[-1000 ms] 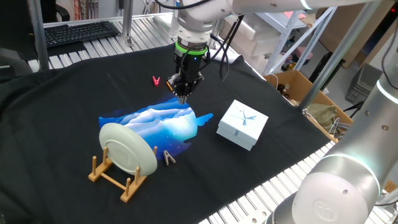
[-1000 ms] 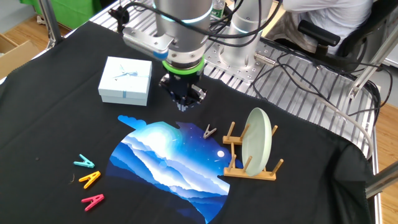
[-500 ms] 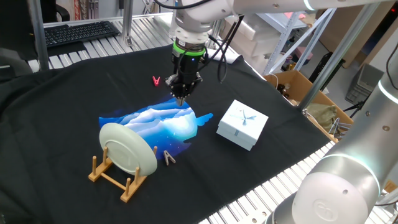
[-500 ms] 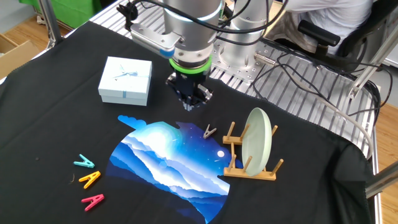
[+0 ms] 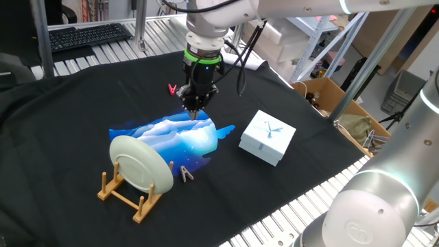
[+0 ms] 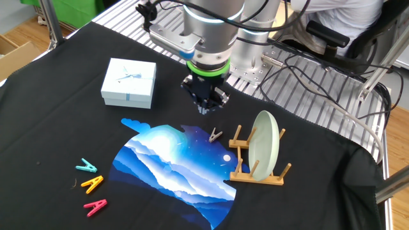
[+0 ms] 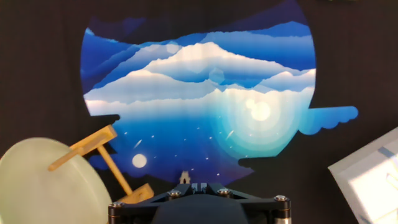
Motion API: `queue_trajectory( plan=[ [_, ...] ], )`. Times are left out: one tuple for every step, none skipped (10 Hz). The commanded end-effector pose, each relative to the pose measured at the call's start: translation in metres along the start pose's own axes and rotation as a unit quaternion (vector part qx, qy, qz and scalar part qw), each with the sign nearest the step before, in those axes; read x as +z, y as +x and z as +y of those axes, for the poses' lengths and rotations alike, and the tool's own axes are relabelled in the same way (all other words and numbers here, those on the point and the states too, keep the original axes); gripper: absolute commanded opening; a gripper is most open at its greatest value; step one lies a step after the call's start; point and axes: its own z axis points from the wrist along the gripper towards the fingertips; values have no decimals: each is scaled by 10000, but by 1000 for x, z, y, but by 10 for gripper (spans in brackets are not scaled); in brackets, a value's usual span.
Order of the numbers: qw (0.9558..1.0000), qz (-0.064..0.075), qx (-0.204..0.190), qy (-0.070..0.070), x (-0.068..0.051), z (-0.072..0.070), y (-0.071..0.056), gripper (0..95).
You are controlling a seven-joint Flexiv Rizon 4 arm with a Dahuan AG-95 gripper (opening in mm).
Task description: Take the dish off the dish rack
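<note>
Hovering above the black-draped worktop (image 5: 82,89), my end effector (image 5: 193,112) hangs over the far edge of the blue landscape mat (image 6: 176,166), gripping nothing; its fingertips look pressed together. Dish (image 5: 140,164) stands on edge between the pegs of the dish rack (image 5: 127,196), well apart from me. White gift box (image 6: 130,82) sits off to one side.

Dish (image 6: 264,144) upright in wooden dish rack (image 6: 254,167), right; gripper (image 6: 205,110) hovering left of it; white gift box (image 6: 129,83) far left; blue printed mat (image 6: 172,169) near.
</note>
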Motion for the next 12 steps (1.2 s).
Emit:
queue_trajectory(
  plan=[
    [9993,-20,-367,22,0,8,3,0],
    [9985,-16,-536,65,0,10,4,0],
    [9968,-19,-783,154,0,12,5,0],
    [9947,-25,-1006,226,-1,13,6,0],
    [9946,-22,-1003,258,-2,17,7,0],
    [9946,-24,-1002,266,-2,21,9,0],
    [9945,-56,-1002,285,-3,28,12,0],
    [9945,-67,-1001,292,-3,33,15,0],
    [9945,-78,-1001,296,-4,38,17,0],
    [9945,-78,-999,289,-6,44,20,0],
    [9946,-72,-1002,280,-7,46,22,0],
    [9946,-54,-1003,274,-8,48,24,0]
  ],
)
